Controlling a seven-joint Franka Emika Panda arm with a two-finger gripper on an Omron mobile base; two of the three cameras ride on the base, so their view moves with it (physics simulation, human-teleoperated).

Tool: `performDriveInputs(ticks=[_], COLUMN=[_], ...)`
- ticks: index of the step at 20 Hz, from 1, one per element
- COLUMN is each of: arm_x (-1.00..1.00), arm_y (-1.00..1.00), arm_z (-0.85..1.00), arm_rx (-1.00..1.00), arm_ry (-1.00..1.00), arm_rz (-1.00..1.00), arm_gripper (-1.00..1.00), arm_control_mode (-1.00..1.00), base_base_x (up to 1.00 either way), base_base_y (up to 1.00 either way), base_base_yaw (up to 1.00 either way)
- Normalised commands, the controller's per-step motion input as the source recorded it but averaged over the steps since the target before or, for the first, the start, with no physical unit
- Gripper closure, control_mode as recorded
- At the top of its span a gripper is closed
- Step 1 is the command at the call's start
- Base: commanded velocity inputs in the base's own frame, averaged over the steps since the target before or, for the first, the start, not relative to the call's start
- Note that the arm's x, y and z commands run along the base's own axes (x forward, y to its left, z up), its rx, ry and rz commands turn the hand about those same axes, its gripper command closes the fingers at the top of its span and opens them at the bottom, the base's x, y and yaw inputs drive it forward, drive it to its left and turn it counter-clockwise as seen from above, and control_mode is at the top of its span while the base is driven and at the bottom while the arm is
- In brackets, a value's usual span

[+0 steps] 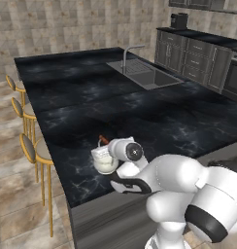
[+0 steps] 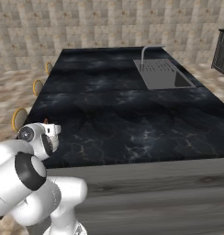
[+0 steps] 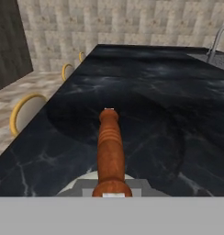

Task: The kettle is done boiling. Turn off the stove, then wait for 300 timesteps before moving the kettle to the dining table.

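The long glossy black marble counter (image 1: 140, 112) carries an inset grey sink (image 1: 147, 74) at its far right. The small white-silver kettle (image 1: 105, 161) sits near its near-left edge. The end effector (image 1: 121, 154) grips the handle. A careless release could tip the kettle off that edge.

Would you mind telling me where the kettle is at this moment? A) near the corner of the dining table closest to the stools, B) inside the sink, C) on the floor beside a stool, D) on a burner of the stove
A: the kettle sits over the dining table near the corner beside the stools, far from the sink.
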Motion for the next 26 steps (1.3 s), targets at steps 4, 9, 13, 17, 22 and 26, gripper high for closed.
performDriveInputs(ticks=[4,9,13,17,22,26], arm_x=[0.11,0.08,0.01,0.00,0.00,0.00], arm_y=[0.03,0.05,0.04,0.01,0.02,0.00], arm_z=[-0.15,-0.18,-0.20,-0.20,-0.16,-0.05], arm_rx=[0.03,0.03,0.02,0.01,0.00,0.03], arm_ry=[-0.01,0.00,0.00,0.00,0.00,0.00], arm_rz=[0.00,0.00,0.00,0.00,0.00,0.00], arm_gripper=[1.00,1.00,1.00,1.00,-1.00,-1.00], arm_control_mode=[-1.00,-1.00,-1.00,-1.00,-1.00,-1.00], base_base_x=[0.00,0.00,0.00,0.00,0.00,0.00], base_base_y=[0.00,0.00,0.00,0.00,0.00,0.00], base_base_yaw=[0.00,0.00,0.00,0.00,0.00,0.00])
